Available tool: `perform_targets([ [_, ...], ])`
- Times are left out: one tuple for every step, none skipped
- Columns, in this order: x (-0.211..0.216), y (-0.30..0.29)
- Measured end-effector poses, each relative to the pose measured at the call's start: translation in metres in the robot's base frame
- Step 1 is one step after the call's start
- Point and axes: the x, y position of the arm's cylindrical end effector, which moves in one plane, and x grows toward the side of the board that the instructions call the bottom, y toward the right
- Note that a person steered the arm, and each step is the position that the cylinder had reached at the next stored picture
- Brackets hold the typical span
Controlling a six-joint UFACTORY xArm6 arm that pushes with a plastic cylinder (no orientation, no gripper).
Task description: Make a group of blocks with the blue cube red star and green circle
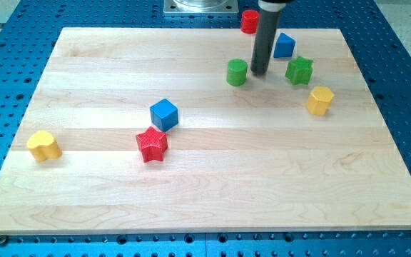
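The blue cube [164, 114] sits left of the board's middle, with the red star [152, 145] touching or nearly touching it just below-left. The green circle [237, 72] stands apart, toward the view's upper right. My tip [259, 73] is down on the board just right of the green circle, close to it; contact cannot be told. The dark rod rises straight up from there to the view's top.
A wooden board [205, 193] on a blue perforated table. A red cylinder [249, 21] at the top edge, a blue block [284, 46], a green star [300, 70] and a yellow block [320, 100] cluster at the upper right. A yellow heart [43, 145] lies at far left.
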Motion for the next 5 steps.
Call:
perform_targets([
  [0.004, 0.074],
  [0.024, 0.074],
  [0.066, 0.078],
  [0.068, -0.043],
  [0.117, -0.148],
])
